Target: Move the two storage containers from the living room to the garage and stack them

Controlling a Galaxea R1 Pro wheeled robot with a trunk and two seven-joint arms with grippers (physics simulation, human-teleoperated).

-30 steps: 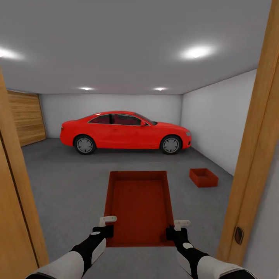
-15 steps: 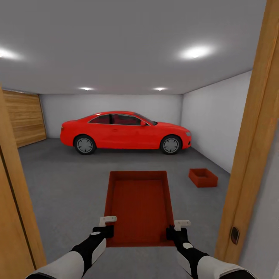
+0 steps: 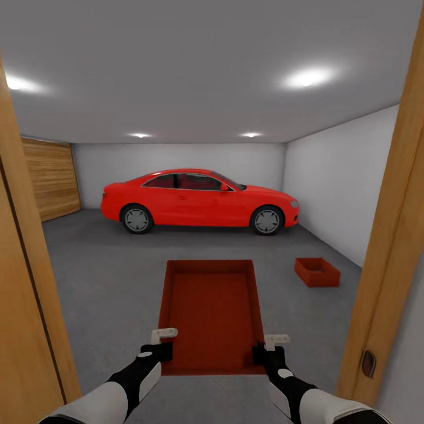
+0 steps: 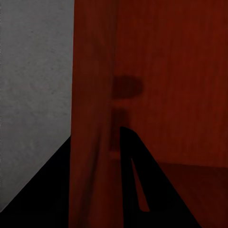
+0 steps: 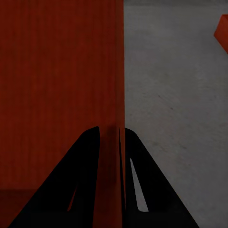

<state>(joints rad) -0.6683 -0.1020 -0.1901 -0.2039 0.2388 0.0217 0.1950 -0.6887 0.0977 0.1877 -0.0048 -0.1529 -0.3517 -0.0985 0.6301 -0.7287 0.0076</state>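
While both arms are reaching through the doorway, the left end effector [image 3: 163,343] and right end effector [image 3: 270,347] are each pinching a side wall of the bin [image 3: 212,312]; another bin [image 3: 317,272] is sitting on the floor [image 3: 100,277] near the right wall.

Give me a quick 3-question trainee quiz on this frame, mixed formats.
1. True or false: both hands, the left hand and the right hand, clamp the side walls of the carried container.
2. The second container sits: A) on the car roof B) on the garage floor by the right wall C) inside the carried one.
3. Fill in: the red car stands ___ the robot, at the back wall.

Key: 1 true; 2 B; 3 ahead of.
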